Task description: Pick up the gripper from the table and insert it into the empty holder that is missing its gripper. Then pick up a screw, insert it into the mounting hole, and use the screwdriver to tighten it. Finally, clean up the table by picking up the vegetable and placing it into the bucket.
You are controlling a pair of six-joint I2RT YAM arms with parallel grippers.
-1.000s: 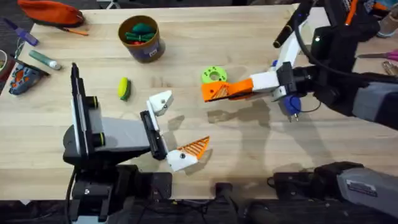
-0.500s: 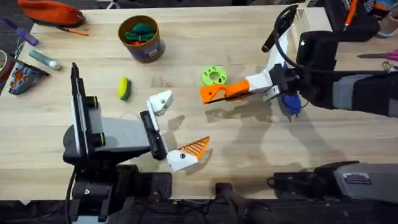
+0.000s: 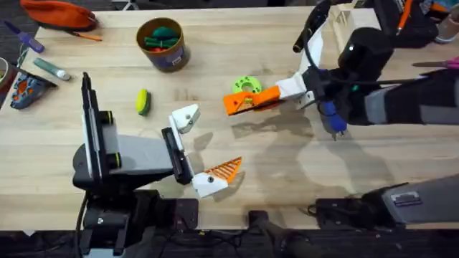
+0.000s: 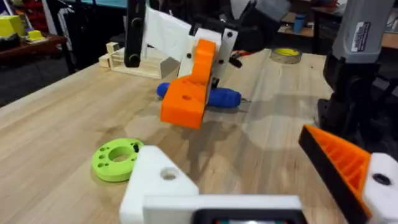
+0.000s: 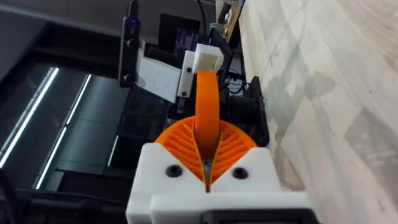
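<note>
Right gripper [image 3: 244, 102]: pinching the orange gripper [image 3: 242, 102], hovering it just beside the green disc [image 3: 246, 87].
Left gripper [image 3: 204, 149]: sitting open, 1 finger bare, the holder [image 3: 185, 117].
Screwdriver [image 3: 331, 118]: lying under the right arm.

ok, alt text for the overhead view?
The right claw holds the orange gripper above the table, beside a green disc. The left claw rests open, its holder bare. The vegetable lies near the bucket.
</note>
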